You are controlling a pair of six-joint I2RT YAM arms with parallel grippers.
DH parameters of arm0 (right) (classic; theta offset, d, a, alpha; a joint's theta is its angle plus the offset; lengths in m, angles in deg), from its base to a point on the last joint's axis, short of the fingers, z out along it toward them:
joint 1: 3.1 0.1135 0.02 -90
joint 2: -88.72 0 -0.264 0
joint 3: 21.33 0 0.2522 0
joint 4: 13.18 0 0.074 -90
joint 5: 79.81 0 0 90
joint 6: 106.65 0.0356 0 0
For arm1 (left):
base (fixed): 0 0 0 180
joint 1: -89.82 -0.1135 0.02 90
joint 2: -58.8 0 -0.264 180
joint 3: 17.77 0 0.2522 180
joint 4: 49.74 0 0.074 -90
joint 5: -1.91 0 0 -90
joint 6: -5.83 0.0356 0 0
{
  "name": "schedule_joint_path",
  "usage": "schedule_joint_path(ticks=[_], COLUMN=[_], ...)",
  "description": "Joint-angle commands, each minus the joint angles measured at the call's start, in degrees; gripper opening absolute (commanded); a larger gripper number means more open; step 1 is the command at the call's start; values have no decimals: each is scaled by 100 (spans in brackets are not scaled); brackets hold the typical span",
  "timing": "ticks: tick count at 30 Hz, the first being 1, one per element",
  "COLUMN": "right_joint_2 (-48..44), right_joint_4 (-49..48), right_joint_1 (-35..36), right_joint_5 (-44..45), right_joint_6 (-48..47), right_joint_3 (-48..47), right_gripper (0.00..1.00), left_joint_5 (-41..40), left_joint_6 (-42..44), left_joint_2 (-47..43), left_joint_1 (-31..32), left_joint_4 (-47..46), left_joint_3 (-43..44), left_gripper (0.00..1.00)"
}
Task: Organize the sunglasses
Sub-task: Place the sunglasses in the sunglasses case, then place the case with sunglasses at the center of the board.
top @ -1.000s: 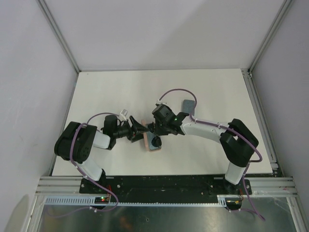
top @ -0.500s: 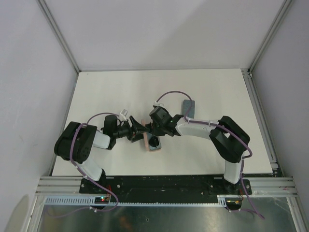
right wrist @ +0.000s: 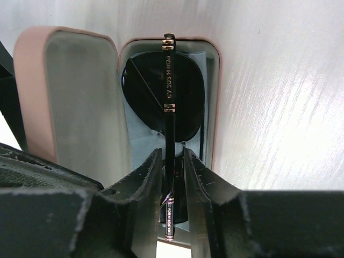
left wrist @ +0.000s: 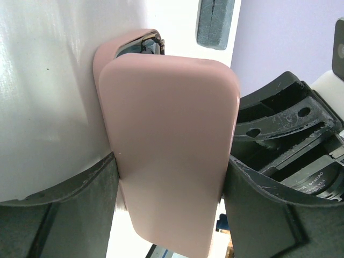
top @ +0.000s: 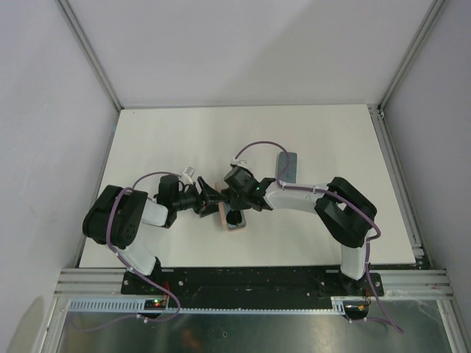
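Note:
The black wire-framed sunglasses lie folded in the open pink case on a light-blue cloth. One slim arm runs up between my right fingers. My right gripper is closed to a narrow gap on that pair, low over the case at mid-table. Its position also shows from above. My left gripper is shut on the raised pink lid and holds it upright; from above it sits just left of the case. The white-framed sunglasses are out of view.
A closed blue-grey case lies behind and right of the pink case, and also shows in the left wrist view. The two grippers are almost touching. The enclosure walls stand at the table's sides and back.
My right gripper has moved left, closer to the pink lid and further over the case. Its elbow has folded inward. The left gripper has not moved.

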Motion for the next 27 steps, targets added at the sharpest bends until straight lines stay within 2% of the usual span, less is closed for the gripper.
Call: schedule_joint_path(ticks=[1,5,13,17,27], right_joint_2=[-278,-443,-831,-1356,-2986], right_joint_4=[-60,-90,252,323,122], right_joint_1=[-9,-92,-191,-252,-640], right_joint_5=[98,-75,33,50,-37], right_joint_6=[-82,-60,-69,-28,45], right_joint_3=[11,11,15,263,1562], right_gripper=[30,37,42,41,43], left_joint_5=[109,80,-81,-351,-1626], left_joint_6=[220,268,529,934,2228], left_joint_2=[-214,-236,-283,-402,-587], left_joint_1=[-52,-50,-47,-45,102], left_joint_4=[23,114,627,1435,3995], left_joint_3=[145,158,282,490,1545], left_gripper=[47,47,47,42,41])
